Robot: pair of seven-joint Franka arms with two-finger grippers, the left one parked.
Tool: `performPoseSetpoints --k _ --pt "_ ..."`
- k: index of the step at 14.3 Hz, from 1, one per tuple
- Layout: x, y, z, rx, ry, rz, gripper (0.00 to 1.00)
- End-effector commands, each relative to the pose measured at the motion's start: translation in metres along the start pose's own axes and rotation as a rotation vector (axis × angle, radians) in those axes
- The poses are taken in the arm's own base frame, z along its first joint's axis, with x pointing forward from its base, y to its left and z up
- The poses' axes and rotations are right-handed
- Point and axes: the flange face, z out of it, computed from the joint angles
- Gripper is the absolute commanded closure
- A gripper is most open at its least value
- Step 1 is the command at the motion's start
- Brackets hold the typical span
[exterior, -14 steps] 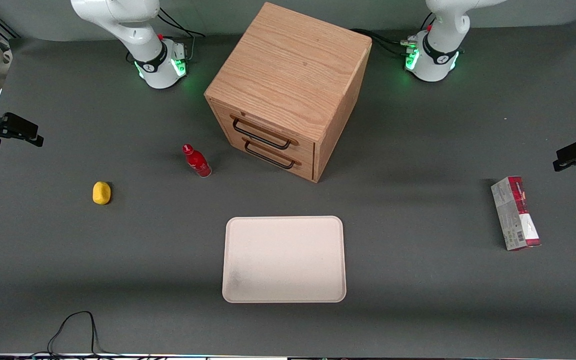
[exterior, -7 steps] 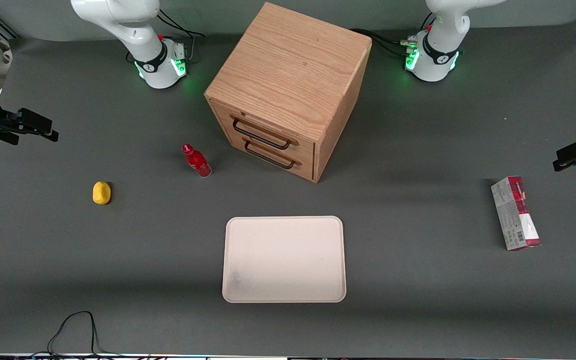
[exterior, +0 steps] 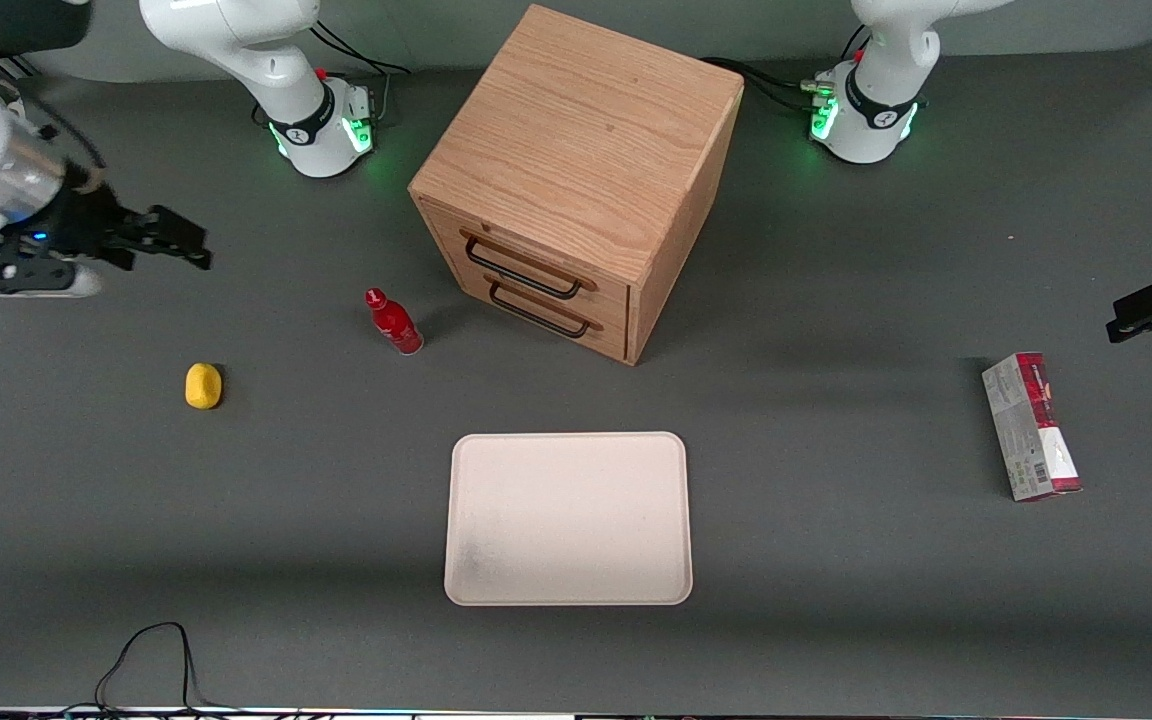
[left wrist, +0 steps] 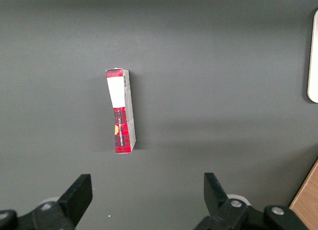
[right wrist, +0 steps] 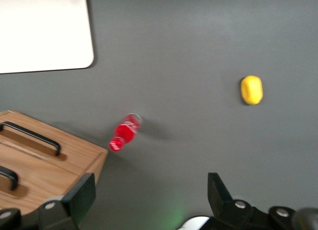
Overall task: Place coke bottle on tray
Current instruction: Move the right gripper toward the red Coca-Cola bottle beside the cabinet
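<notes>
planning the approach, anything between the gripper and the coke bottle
Nothing: in the front view only bare grey table lies between the open gripper and the standing coke bottle.

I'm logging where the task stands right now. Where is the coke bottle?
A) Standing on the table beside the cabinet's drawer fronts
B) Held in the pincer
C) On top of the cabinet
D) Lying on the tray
A: the coke bottle stands on the bare table next to the cabinet, apart from the tray, while the open pincer hangs off toward the working arm's end, holding nothing.
</notes>
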Motion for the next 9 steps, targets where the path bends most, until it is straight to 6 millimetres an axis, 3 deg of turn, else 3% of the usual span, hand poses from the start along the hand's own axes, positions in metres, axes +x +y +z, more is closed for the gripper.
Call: performPoseSetpoints --k 1,6,9 --pt "-0.030 -0.035 0.011 0.014 0.027 0.048 0.00" --pt "-0.077 -0.074 0.033 0.021 0.045 -0.013 0.00" --pt "-0.092 -0.093 0.045 0.010 0.030 -0.068 0.00"
